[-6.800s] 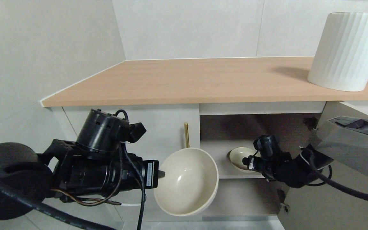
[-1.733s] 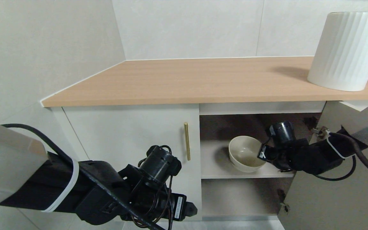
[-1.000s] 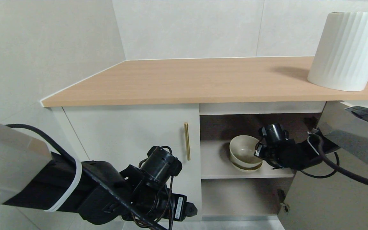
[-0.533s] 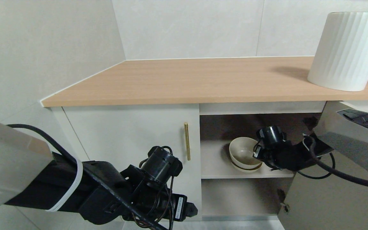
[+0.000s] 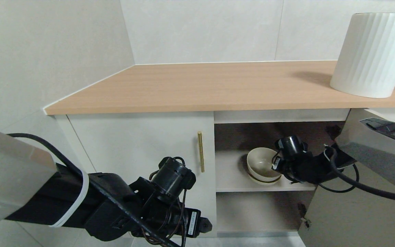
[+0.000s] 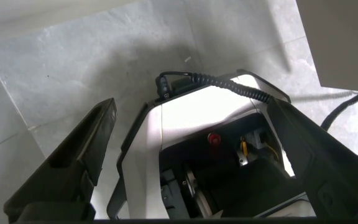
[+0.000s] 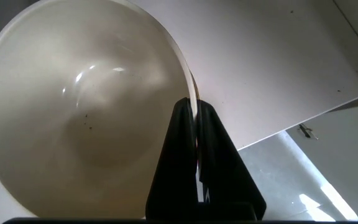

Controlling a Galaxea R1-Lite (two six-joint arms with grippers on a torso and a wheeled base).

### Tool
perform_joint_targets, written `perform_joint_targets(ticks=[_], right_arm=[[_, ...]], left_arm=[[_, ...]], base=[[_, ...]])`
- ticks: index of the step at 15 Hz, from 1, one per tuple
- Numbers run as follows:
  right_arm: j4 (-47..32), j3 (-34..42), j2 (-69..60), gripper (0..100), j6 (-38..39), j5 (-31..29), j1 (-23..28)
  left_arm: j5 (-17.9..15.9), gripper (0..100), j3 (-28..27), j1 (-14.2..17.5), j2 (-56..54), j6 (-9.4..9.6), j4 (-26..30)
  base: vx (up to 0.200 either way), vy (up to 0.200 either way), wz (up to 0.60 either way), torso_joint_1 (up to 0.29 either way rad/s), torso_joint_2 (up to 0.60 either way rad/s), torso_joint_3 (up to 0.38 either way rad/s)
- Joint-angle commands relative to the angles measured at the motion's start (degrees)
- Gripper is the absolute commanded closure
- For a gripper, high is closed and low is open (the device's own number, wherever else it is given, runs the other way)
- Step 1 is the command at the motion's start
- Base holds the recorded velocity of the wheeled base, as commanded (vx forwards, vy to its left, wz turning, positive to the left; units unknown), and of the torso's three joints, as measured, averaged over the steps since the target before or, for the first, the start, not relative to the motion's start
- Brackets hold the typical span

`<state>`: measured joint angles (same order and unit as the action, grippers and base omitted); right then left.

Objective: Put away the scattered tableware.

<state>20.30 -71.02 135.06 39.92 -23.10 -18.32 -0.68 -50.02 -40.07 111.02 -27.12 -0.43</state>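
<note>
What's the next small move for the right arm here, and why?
Probably open the right gripper and draw it straight back. Its fingers are pinched on the rim of the cream bowl, which looks seated in the lower bowl on the shelf, so nothing seems left to carry.

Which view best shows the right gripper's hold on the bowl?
The right wrist view: the right gripper is shut on the bowl at its rim. The head view shows the bowl small, over a second bowl on the cabinet shelf, with the grip hidden behind the wrist. The left wrist view faces the floor.
</note>
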Motion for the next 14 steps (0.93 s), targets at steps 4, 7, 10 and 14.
perform_joint_targets(ticks=[4,7,10,14], right_arm=[[-0.08,0.09,0.03,0,-0.02,-0.01,-0.13],[0.01,0.18,0.20,0,-0.02,-0.01,-0.13],[0.01,0.36,0.12,0,-0.11,-0.01,-0.13],[-0.61,2.91,-3.14,0,-0.81,0.43,-0.57]], left_arm=[[-0.02,0,0.01,-0.01,0.07,-0.03,-0.01],[-0.02,0,0.01,-0.01,-0.01,-0.03,-0.01],[-0.02,0,0.01,-0.01,-0.10,-0.03,-0.01],[1.74,0,0.01,0.26,-1.60,-0.03,-0.01]], base=[[0.000,0.000,0.00,0.000,0.00,0.000],[0.000,0.000,0.00,0.000,0.00,0.000],[0.000,0.000,0.00,0.000,0.00,0.000],[0.000,0.000,0.00,0.000,0.00,0.000]])
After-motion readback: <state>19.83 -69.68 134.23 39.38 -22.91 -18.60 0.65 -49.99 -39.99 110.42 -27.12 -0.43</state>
